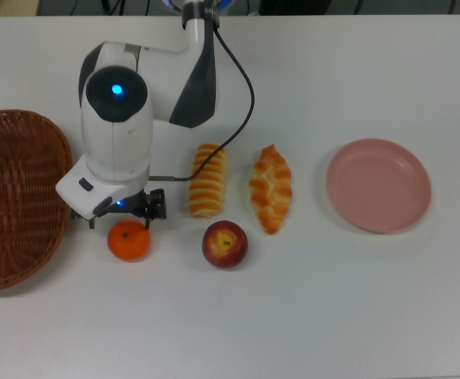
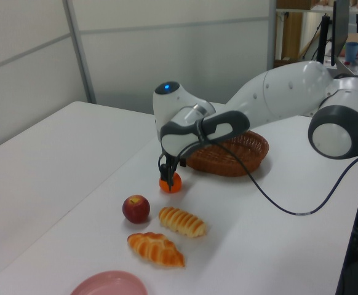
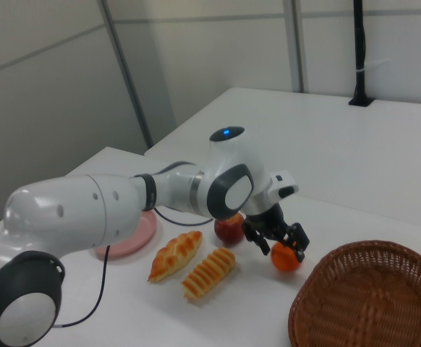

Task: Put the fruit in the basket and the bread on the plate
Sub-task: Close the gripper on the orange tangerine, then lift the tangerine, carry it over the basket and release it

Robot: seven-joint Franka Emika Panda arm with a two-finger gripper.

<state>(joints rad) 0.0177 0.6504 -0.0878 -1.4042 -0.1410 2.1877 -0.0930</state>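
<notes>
My open claw (image 1: 120,215) straddles one bright orange mandarin (image 1: 129,241); one red-yellow apple (image 1: 224,244), two golden bread rolls (image 1: 208,180) wait.

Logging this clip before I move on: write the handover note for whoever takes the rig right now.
Gripper: open, low around the mandarin, no grasp yet.
On the table: apple, ridged roll, braided pastry.
Basket and plate hold nothing.
Done: nothing placed.
Left: mandarin and apple into the basket, both breads onto the plate.
</notes>
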